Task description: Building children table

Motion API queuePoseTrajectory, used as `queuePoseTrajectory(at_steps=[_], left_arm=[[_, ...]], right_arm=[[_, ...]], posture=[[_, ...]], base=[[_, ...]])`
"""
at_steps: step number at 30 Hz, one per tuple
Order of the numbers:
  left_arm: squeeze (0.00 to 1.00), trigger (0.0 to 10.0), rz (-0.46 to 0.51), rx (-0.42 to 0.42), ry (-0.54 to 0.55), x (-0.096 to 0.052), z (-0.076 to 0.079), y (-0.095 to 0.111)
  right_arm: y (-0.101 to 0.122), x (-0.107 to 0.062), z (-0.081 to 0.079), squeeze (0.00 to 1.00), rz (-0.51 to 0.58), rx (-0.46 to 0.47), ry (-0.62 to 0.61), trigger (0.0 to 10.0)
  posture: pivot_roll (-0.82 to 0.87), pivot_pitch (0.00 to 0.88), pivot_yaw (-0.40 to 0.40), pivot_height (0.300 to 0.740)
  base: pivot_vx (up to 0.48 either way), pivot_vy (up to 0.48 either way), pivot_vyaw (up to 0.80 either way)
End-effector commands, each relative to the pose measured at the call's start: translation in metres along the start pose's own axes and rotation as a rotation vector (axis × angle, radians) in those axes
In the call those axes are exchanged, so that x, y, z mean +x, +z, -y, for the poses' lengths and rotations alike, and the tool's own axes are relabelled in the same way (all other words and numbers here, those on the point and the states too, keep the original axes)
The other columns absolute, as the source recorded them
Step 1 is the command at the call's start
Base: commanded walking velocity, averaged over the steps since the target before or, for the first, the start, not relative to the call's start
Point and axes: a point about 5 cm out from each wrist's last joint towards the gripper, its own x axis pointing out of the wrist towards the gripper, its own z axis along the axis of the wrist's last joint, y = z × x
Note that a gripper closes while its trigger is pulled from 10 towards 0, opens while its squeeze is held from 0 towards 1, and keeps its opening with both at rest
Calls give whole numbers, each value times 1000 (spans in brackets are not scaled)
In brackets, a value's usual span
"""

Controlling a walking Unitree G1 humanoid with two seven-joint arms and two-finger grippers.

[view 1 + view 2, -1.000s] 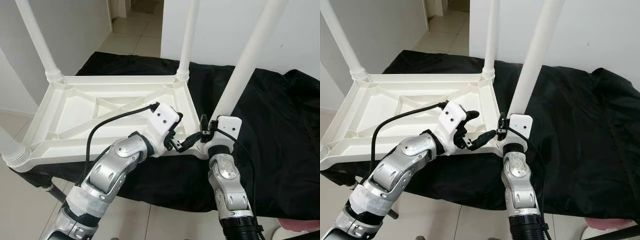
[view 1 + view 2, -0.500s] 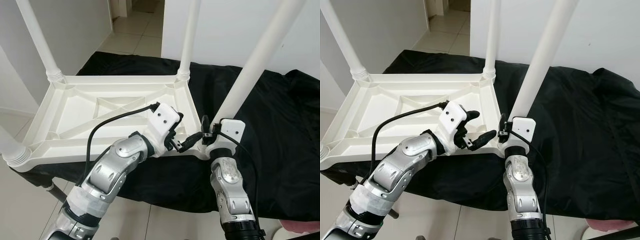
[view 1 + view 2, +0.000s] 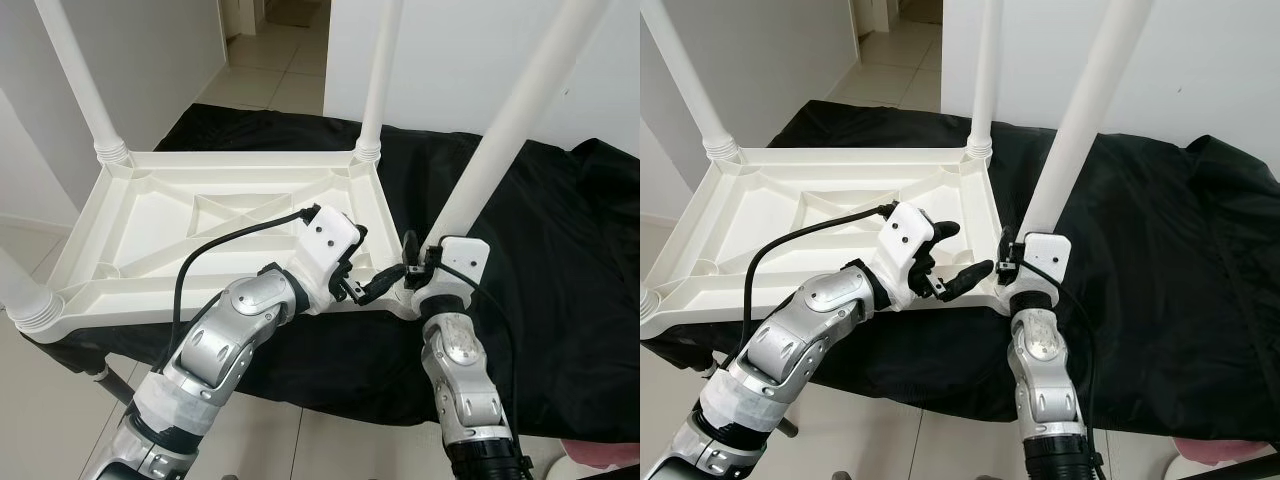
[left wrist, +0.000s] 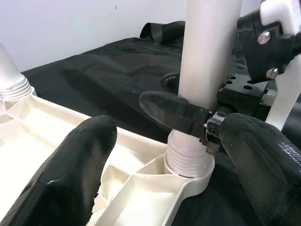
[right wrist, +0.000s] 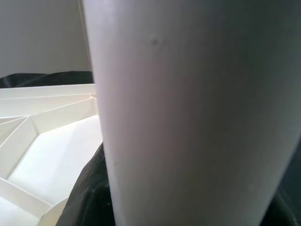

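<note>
Black cloth point(image 3: 560, 250) covers the work surface; pale tiled floor point(image 3: 270, 60) runs back to a doorway, white walls on either side. White plastic table top point(image 3: 180, 235) lies upside down on the cloth, ribbed underside up, long axis running left-right across the head views, its left end overhanging the cloth edge. Legs point up: far-left leg point(image 3: 85, 85), far-right leg point(image 3: 378, 75) and a near-left leg point(image 3: 20, 295) sit in corner sockets. Near-right leg point(image 3: 510, 125) stands in the near-right corner socket point(image 4: 188, 165), its ribbed collar at the socket mouth, leaning up and to the right rather than plumb. Right gripper point(image 3: 418, 262) is at the base of that leg, black fingers either side of the tube, clenched on it; the right wrist view has the tube right against the lens. Left gripper point(image 3: 355, 275) hovers just left of the same corner over the table top rim, fingers point(image 4: 84, 155) spread wide, grasping nothing.
</note>
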Motion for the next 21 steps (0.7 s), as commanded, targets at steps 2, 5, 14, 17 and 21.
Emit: queuePoseTrajectory(at_steps=[2,5,14,17,21], left_arm=[[0,10000,-13,5,-25,0,1,-2],[0,10000,-12,4,-27,0,2,-2],[0,10000,-10,2,-35,1,3,-2],[0,10000,-7,-9,-40,1,3,-1],[0,10000,-2,-17,-49,1,1,0]], right_arm=[[25,6,-5,0,92,5,28,10000],[44,8,-12,0,157,24,52,10000],[61,9,-15,0,218,17,84,10000],[57,10,-7,0,191,0,78,10000],[52,13,6,0,139,-45,91,10000]], posture=[[-52,1,-17,740],[-53,1,-17,740],[-59,0,-16,740],[-59,0,-16,740],[-60,0,-17,740]], base=[[0,0,0],[0,0,0],[0,0,0],[0,0,0],[0,0,0]])
